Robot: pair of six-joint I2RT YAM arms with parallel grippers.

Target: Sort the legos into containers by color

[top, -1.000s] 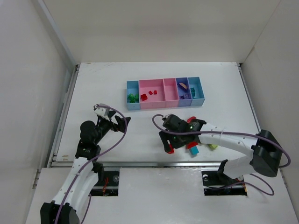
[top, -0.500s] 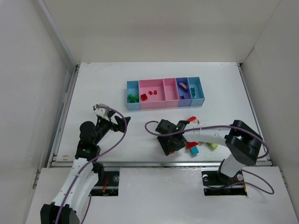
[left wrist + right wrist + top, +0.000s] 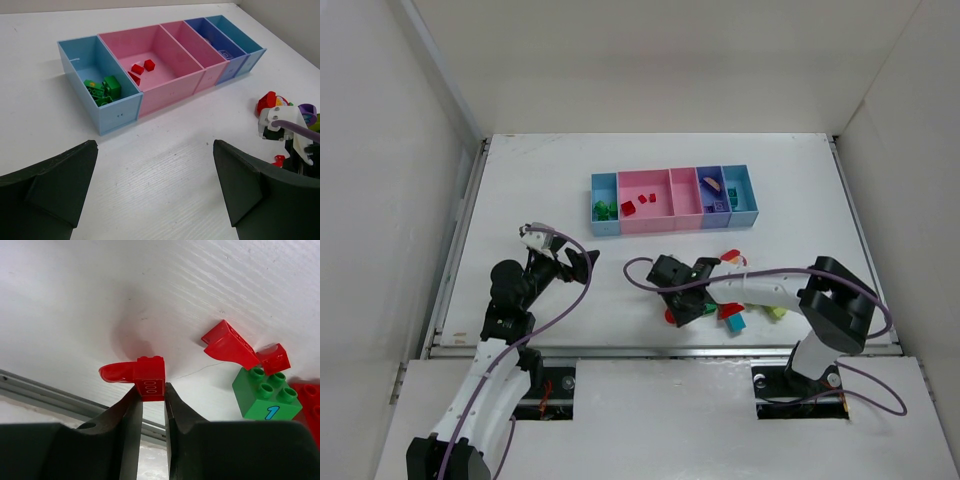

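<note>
Big move in right arm [image 3: 770, 288]: elbow [image 3: 835, 305], a second ago out near right edge of desk, now drawn in toward centre. Right gripper [image 3: 677, 308] stayed about in place, fingers turned to point at near edge. Purple cable loop [image 3: 632, 268] at wrist moved left. Small red lego [image 3: 671, 317], hidden under gripper half a second ago, now showing at fingertips, a touch further left than a second ago; wrist view has fingers pinched on its block end.

Red brick [image 3: 311, 409] part off-frame, rt edge
</note>
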